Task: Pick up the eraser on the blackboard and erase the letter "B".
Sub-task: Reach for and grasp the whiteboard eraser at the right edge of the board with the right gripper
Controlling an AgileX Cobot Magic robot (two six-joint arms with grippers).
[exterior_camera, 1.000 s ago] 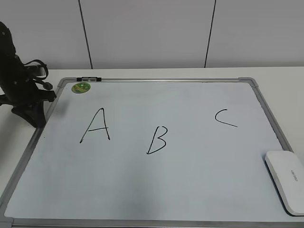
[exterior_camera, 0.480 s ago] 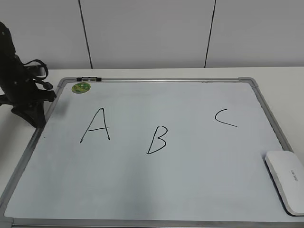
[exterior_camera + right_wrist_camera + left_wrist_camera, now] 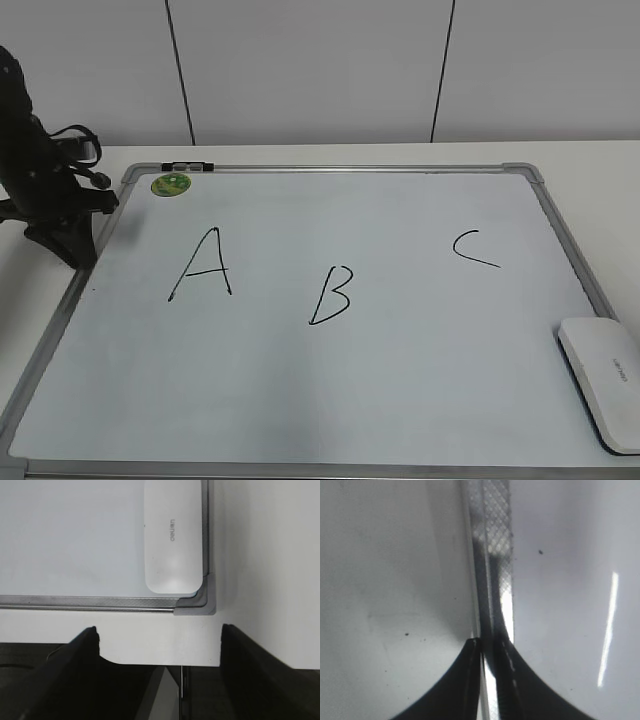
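The blackboard (image 3: 400, 200) is a white board with a grey frame, lying flat on the table. The black letter "B" (image 3: 331, 295) is near its middle, between "A" (image 3: 203, 265) and "C" (image 3: 472, 248). The white eraser (image 3: 605, 385) lies at the board's near right corner. In the right wrist view the eraser (image 3: 172, 535) lies just ahead of my open, empty right gripper (image 3: 159, 630), which hovers over the table edge short of the board's corner (image 3: 202, 605). My left gripper (image 3: 487, 642) is shut on the board's left frame (image 3: 492, 540); in the exterior view the left gripper (image 3: 70, 245) is at the far left.
A small round green sticker (image 3: 171, 184) and a black clip (image 3: 187, 166) sit at the board's far left corner. White table (image 3: 590, 160) surrounds the board. A white panelled wall (image 3: 300, 70) stands behind. The table's front edge (image 3: 165, 662) is below the right gripper.
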